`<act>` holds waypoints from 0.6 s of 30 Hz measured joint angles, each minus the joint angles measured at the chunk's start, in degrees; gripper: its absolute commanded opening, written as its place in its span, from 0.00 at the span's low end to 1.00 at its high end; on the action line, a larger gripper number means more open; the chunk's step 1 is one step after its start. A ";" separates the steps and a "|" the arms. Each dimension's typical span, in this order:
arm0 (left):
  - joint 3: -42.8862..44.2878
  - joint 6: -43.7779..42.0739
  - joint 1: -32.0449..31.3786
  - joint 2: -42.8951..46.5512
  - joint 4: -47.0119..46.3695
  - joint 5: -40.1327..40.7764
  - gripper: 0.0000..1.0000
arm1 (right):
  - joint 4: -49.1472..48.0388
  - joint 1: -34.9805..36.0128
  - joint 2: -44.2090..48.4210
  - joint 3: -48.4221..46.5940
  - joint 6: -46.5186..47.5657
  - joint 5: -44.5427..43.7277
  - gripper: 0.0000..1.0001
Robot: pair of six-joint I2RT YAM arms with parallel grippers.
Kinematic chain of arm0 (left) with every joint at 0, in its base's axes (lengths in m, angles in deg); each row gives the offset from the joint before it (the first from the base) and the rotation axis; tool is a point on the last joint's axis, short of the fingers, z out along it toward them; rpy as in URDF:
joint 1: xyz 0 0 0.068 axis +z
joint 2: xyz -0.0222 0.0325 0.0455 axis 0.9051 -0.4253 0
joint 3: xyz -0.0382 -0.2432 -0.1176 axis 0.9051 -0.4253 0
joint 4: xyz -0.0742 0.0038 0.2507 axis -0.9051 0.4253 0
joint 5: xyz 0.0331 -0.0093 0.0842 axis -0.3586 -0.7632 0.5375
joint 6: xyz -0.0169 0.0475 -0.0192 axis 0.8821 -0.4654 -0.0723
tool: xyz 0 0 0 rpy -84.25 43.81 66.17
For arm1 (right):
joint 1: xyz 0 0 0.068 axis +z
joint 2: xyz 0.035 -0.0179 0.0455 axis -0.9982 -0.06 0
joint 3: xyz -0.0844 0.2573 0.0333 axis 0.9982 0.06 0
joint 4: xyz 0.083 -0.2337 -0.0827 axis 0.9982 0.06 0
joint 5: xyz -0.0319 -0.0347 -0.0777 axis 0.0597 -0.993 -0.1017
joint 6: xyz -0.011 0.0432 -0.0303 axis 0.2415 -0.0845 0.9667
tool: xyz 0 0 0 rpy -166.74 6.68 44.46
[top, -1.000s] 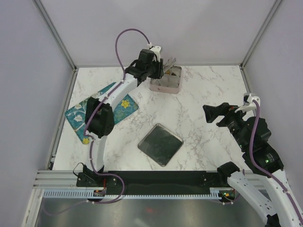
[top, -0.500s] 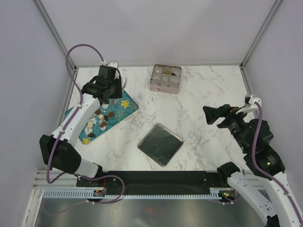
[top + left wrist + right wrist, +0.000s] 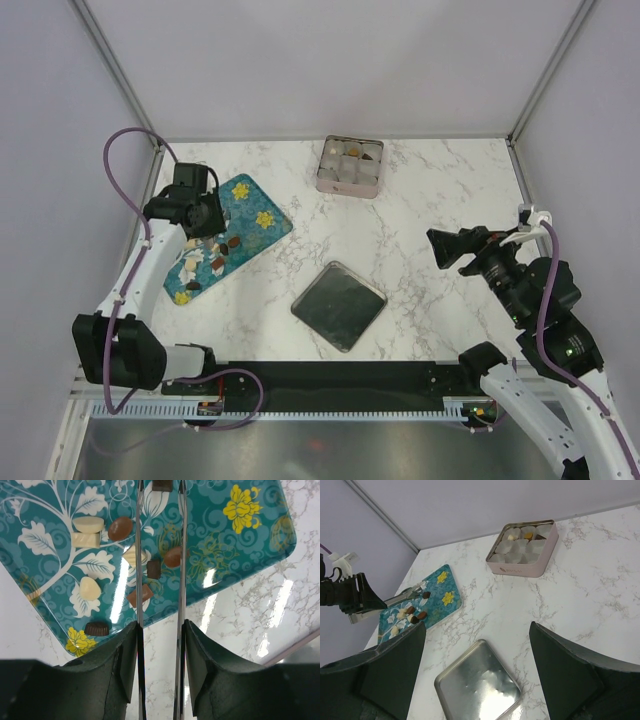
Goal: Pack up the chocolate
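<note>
Chocolate (image 3: 154,569): loose pieces, dark, reddish-brown and whitish, on teal floral tray (image 3: 258,208), table's 9 o'clock.
Left gripper (image 3: 160,500): over the tray, long thin fingers (image 3: 139,555) narrowly parted; one dark piece (image 3: 162,484) lies between the tips, touching neither; nothing held.
Right gripper (image 3: 476,626): 3 o'clock, off the table, jaws wide, empty.
Pink square tin (image 3: 350,180): 12 o'clock, paper cups (image 3: 520,545) inside.
Tin lid (image 3: 339,305): 6 o'clock.
</note>
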 measured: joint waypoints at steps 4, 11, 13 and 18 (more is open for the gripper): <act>-1.70 0.00 1.20 -1.70 -0.50 -1.29 0.48 | 0.00 0.00 0.61 0.00 0.00 0.00 0.93; -3.13 -0.02 2.23 -4.61 -1.49 -3.19 0.48 | 0.02 0.00 0.83 0.02 0.00 -0.04 0.93; -3.13 -0.02 2.67 -5.33 -2.01 -3.63 0.48 | 0.02 0.00 0.83 0.02 0.00 -0.04 0.93; -3.13 -0.04 3.39 -6.82 -2.54 -4.63 0.47 | 0.00 0.00 0.66 0.02 0.00 -0.07 0.93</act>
